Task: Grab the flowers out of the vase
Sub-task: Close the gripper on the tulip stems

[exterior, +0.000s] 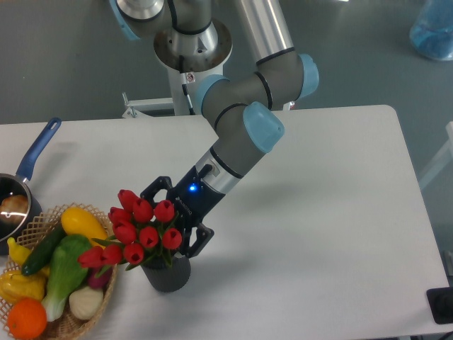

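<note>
The flowers (pixel 141 230), a bunch of red tulips with green leaves, stand in the vase (pixel 168 275), a short dark grey cylinder near the table's front left. My gripper (pixel 176 213) comes in from the upper right and is open. One finger (pixel 151 188) shows behind the bunch and the other (pixel 201 238) at its right side, just above the vase's rim. The tulip heads cover part of the gap between the fingers, so I cannot tell whether the fingers touch the stems.
A wicker basket (pixel 74 322) of yellow, green and orange produce sits directly left of the vase, touching the leaves. A blue-handled saucepan (pixel 37 150) is at the left edge. The robot's base (pixel 191 42) stands behind the table. A blue translucent object (pixel 433 28) is on the floor at top right.
</note>
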